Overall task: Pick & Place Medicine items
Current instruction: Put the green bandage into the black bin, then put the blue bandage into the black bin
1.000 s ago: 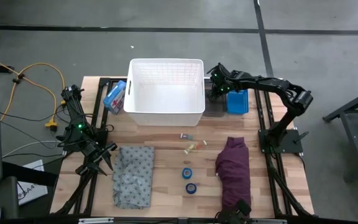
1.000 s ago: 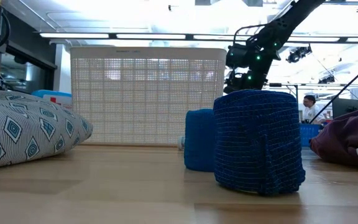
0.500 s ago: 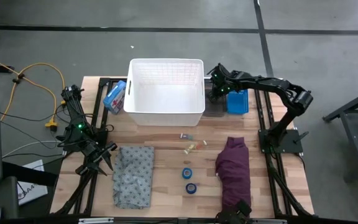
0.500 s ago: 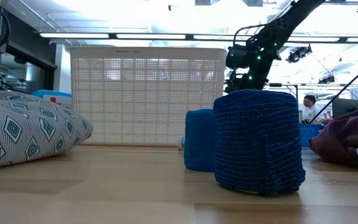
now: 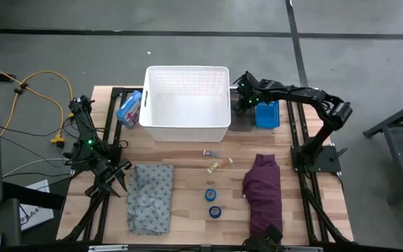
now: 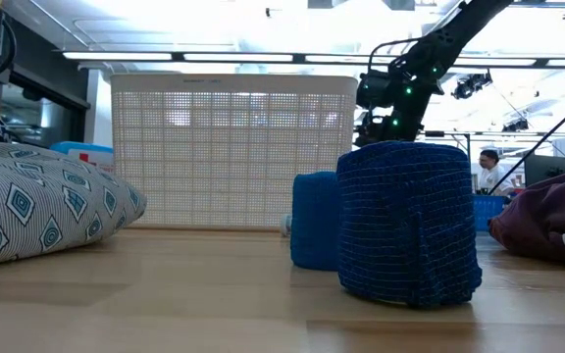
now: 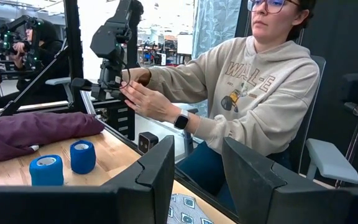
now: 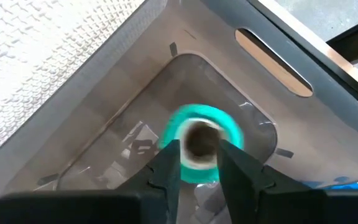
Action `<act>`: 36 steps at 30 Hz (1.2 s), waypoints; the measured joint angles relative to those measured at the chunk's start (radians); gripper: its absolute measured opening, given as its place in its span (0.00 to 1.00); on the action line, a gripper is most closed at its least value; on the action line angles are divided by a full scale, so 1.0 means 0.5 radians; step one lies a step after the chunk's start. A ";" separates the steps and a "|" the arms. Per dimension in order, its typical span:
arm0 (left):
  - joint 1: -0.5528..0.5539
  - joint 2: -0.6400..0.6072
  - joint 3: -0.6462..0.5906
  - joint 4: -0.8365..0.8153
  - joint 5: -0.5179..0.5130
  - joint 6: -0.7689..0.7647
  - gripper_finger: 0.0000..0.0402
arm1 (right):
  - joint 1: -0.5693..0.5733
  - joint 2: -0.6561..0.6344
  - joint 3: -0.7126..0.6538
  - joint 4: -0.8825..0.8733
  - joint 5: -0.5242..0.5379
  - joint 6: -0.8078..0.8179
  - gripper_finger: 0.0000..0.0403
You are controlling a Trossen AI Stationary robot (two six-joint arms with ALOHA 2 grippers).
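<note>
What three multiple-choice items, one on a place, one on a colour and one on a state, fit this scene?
1. The right hand hangs over:
A. the white basket
B. the clear bin beside the basket
C. the purple cloth

2. The roll below the right hand is:
A. blue
B. yellow
C. green

3. The left hand is:
A. open and empty
B. shut on a blue roll
C. shut on a cloth

Key: 1 B, the right wrist view looks down into the bin; 2 C, its ring shows green there; 3 A, a bare gap shows between its fingers.
</note>
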 joint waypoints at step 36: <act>0.000 0.001 0.000 0.000 -0.001 0.000 0.32 | 0.390 -0.515 0.001 -0.533 0.006 0.042 0.38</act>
